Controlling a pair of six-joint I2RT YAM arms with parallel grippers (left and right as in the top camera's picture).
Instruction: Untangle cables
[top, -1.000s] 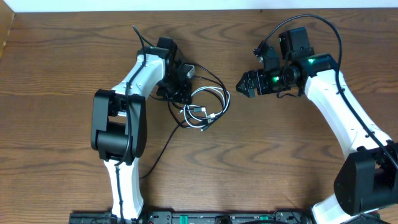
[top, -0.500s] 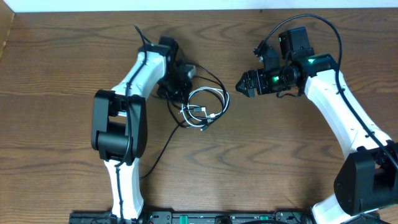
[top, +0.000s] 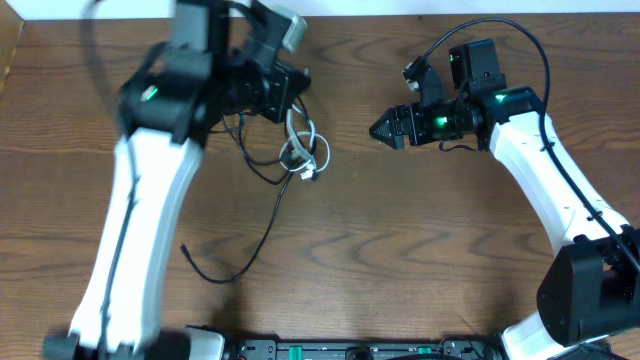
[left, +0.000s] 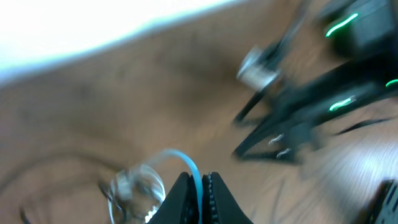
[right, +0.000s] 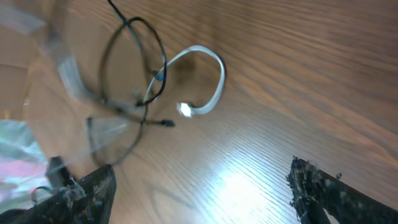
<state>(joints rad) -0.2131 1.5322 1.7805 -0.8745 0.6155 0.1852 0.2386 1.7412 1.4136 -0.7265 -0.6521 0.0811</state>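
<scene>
My left gripper (top: 288, 98) is raised high above the table and shut on the white cable (top: 303, 150), which hangs from it in a small coil. In the left wrist view the pale cord (left: 194, 171) runs between the shut jaws of the left gripper (left: 200, 186), with the coil (left: 134, 190) blurred below. The black cable (top: 268, 218) is still caught in that coil and trails down across the wood towards the front left. My right gripper (top: 380, 130) stands open to the right of the coil, holding nothing. Its wrist view shows the white loop (right: 208, 74) and the black loop (right: 134, 62) ahead of the right gripper (right: 205, 199).
The brown wooden table (top: 420, 250) ends at a white strip along the back edge (top: 400, 8). The raised left arm (top: 140, 200) covers much of the left side. The right arm (top: 560, 190) runs along the right side.
The left gripper has shut on the white cable and swung up off the table, lifting the coil and pulling the black cable with it. The right gripper edged slightly left.
</scene>
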